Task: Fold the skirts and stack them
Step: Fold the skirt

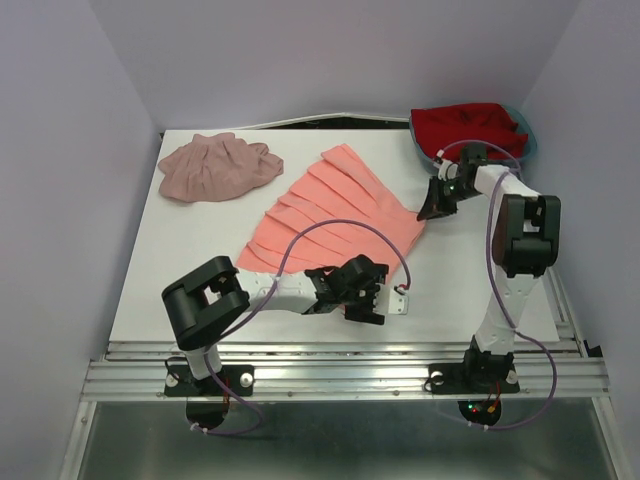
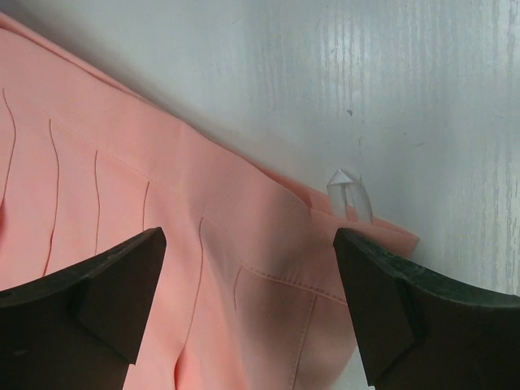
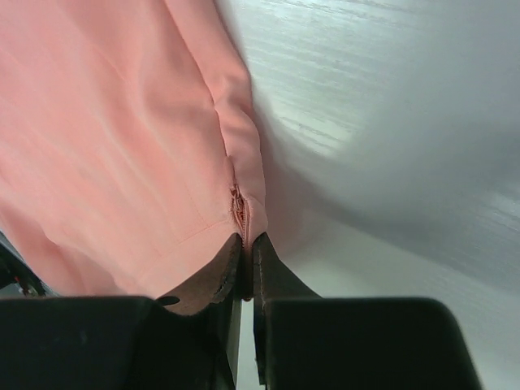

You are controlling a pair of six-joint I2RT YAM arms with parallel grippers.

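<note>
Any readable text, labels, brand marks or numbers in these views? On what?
None can be read in any view.
Salmon skirt: plain fabric, no print. The small clear tab at its edge is blank.
Mauve skirt: plain, no label showing.
Red cloth at the far right: plain, no label showing.

I see a white table [image 1: 150, 280]. At its far right corner sits a blue-grey bin [image 1: 528, 142] with a red cloth [image 1: 470, 125] heaped inside. Grey walls [image 1: 60, 150] stand around the table. A metal rail [image 1: 340, 375] runs along its near edge.
</note>
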